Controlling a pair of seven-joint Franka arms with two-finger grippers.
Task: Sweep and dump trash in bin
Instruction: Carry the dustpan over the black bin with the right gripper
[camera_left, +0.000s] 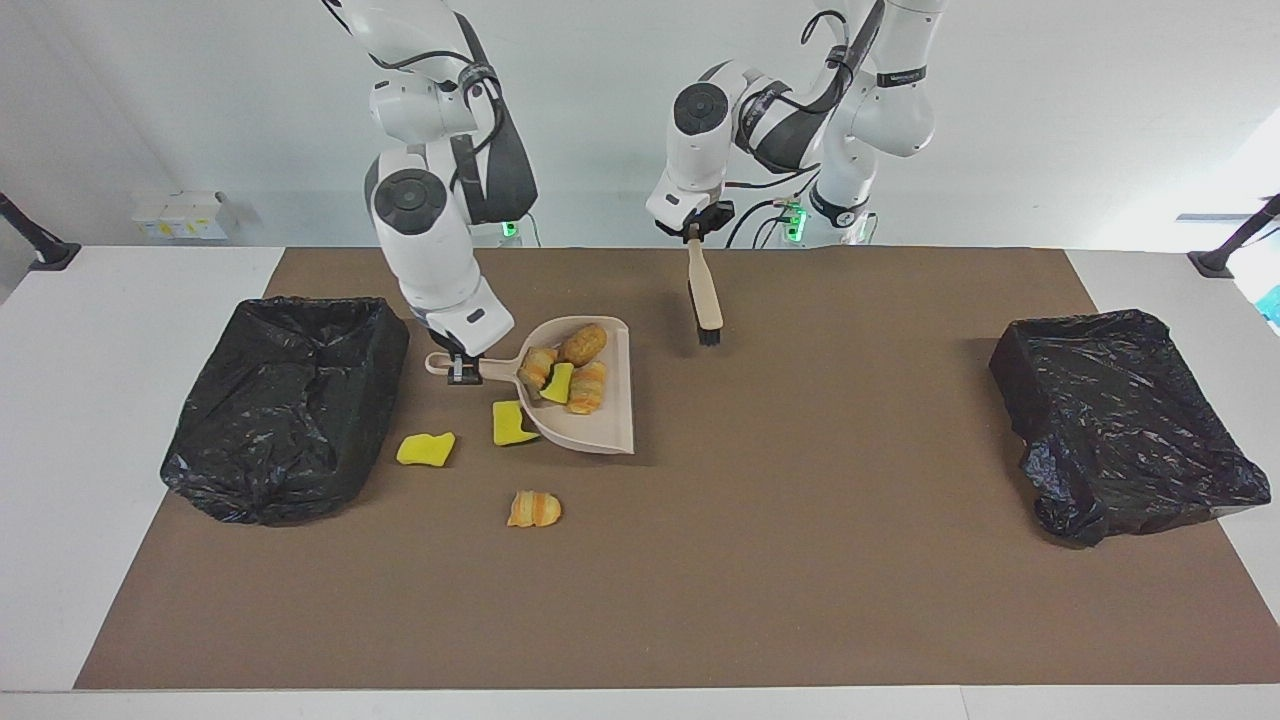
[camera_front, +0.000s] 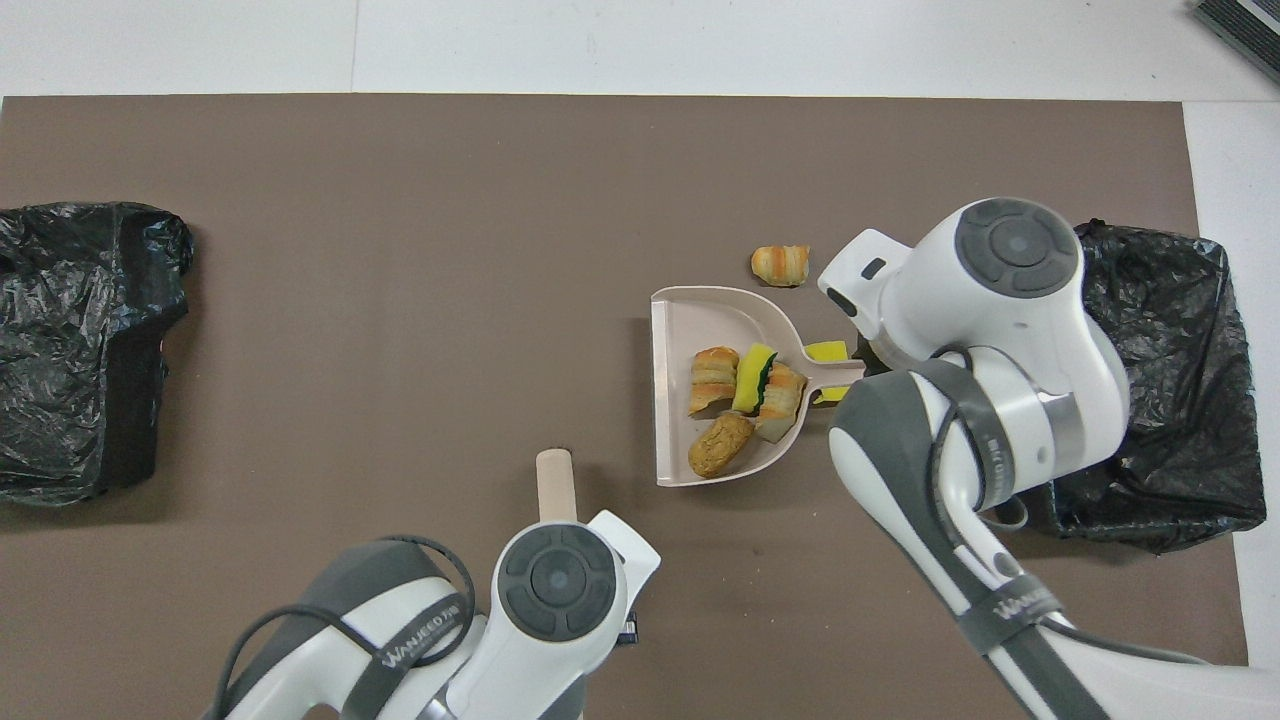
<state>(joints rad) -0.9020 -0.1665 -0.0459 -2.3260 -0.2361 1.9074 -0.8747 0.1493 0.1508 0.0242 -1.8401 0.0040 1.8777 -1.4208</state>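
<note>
My right gripper (camera_left: 462, 370) is shut on the handle of the beige dustpan (camera_left: 600, 430), which it holds well above the mat. Several trash pieces (camera_left: 565, 378) lie in the pan (camera_front: 680, 330): bread-like lumps and a yellow sponge scrap (camera_front: 745, 385). Loose on the mat are a yellow scrap (camera_left: 510, 423) partly under the pan, another yellow scrap (camera_left: 425, 448) and a bread lump (camera_left: 534, 509) (camera_front: 781, 264). The black-bagged bin (camera_left: 290, 400) (camera_front: 1190, 400) stands at the right arm's end. My left gripper (camera_left: 692, 232) is shut on the brush (camera_left: 705, 295), which hangs bristles-down above the mat.
A second black-bagged bin (camera_left: 1120, 420) (camera_front: 80, 350) stands at the left arm's end of the brown mat. In the overhead view only the brush's end (camera_front: 554, 485) shows past the left wrist, and the right arm covers part of the nearer bin.
</note>
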